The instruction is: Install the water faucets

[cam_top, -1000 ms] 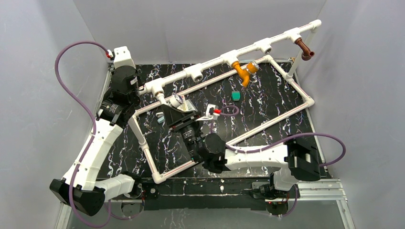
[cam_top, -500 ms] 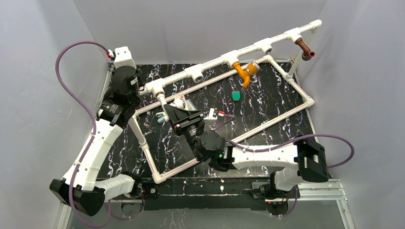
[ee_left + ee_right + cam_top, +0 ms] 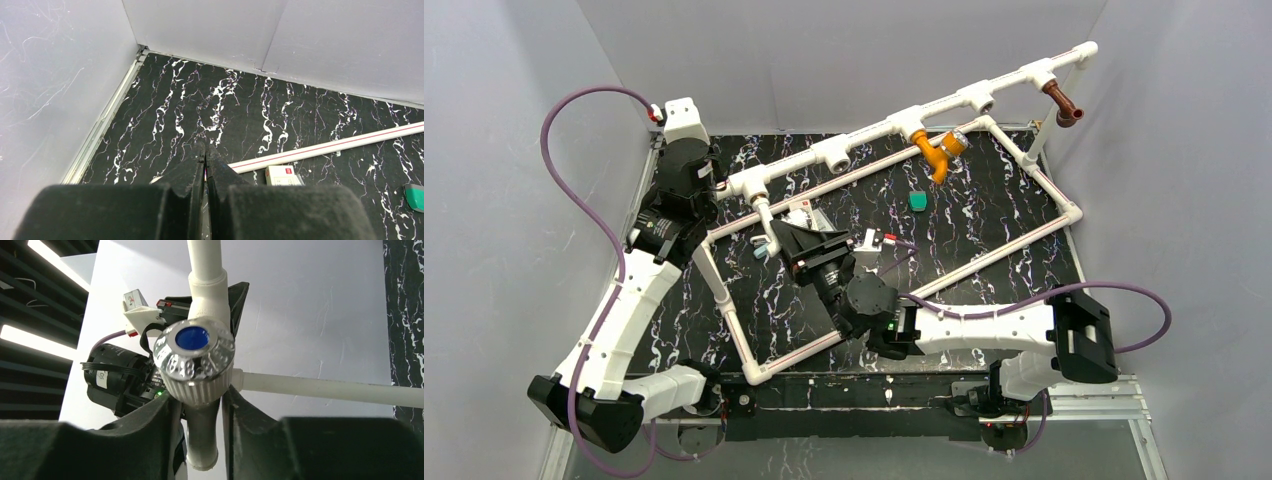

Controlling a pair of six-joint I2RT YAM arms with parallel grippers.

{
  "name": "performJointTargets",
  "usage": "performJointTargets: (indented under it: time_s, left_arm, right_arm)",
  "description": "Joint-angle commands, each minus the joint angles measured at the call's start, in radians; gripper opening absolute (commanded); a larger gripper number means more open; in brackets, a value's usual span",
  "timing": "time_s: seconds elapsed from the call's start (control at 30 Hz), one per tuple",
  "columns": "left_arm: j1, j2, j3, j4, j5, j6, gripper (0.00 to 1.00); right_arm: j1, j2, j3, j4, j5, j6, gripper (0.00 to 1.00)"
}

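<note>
Straddling the white faucet (image 3: 194, 357) with the right pincer (image 3: 199, 401), jaws partly apart, one to each side of the body just under the silvery, blue-capped knob. Close on both flanks, yet impossible to tell whether actually squeezing or only bracketing.

Faucet at the leftmost fitting of the pipe frame (image 3: 874, 135), spout hanging downward. Further along the same rail, orange faucet (image 3: 934, 152) seated at a middle fitting and reddish-brown faucet (image 3: 1060, 102) at the far right end. Small teal piece (image 3: 917, 200) lying on the counter (image 3: 984, 220) inside the frame.

Left pincer (image 3: 205, 155) closed flat on nothing, poised over the counter's back-left corner.

Judged as the last of three installs, mid-threading. Next: keep opening and back off the body, clamp firmly on it again, twist about the stem's axis without tilting it off the fitting, then let go, swing back and re-grip for another turn. Probably worth checking for wobble before backing away.
</note>
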Motion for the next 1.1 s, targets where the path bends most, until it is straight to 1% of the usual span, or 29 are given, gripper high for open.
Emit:
performJointTargets:
  time_s: [0.0, 0.07, 0.23, 0.33, 0.5, 0.63, 0.73, 0.8, 0.9, 1.07]
  left_arm:
    - [-0.028, 0.107, -0.125, -0.342, 0.067, -0.012, 0.0]
    - [-0.028, 0.108, -0.125, -0.341, 0.068, -0.012, 0.0]
    - [-0.028, 0.112, -0.126, -0.34, 0.066, -0.012, 0.0]
    - [-0.028, 0.112, -0.124, -0.34, 0.064, -0.011, 0.0]
    - [-0.028, 0.112, -0.122, -0.34, 0.065, -0.011, 0.0]
    - [-0.028, 0.108, -0.117, -0.341, 0.066, -0.01, 0.0]
    - [-0.028, 0.105, -0.118, -0.342, 0.063, -0.009, 0.0]
    - [-0.028, 0.106, -0.123, -0.339, 0.064, -0.009, 0.0]
    - [-0.029, 0.106, -0.127, -0.335, 0.063, -0.009, 0.0]
    - [-0.028, 0.101, -0.131, -0.334, 0.061, -0.008, 0.0]
  right_arm:
    - [-0.008, -0.063, -0.022, 0.037, 0.04, 0.034, 0.48]
    - [-0.007, -0.069, -0.03, 0.036, 0.039, 0.031, 0.55]
    - [-0.008, -0.079, -0.055, 0.036, 0.021, 0.027, 0.64]
    - [-0.007, -0.089, -0.07, 0.036, -0.005, -0.002, 0.67]
    - [-0.007, -0.134, -0.098, 0.02, -0.053, -0.11, 0.73]
    - [-0.006, -0.17, -0.115, 0.008, -0.101, -0.23, 0.75]
    - [-0.007, -0.198, -0.129, 0.009, -0.158, -0.349, 0.77]
    - [-0.007, -0.22, -0.145, 0.001, -0.194, -0.444, 0.81]
    - [-0.01, -0.261, -0.181, -0.007, -0.23, -0.561, 0.81]
    - [-0.013, -0.311, -0.206, -0.017, -0.318, -0.845, 0.81]
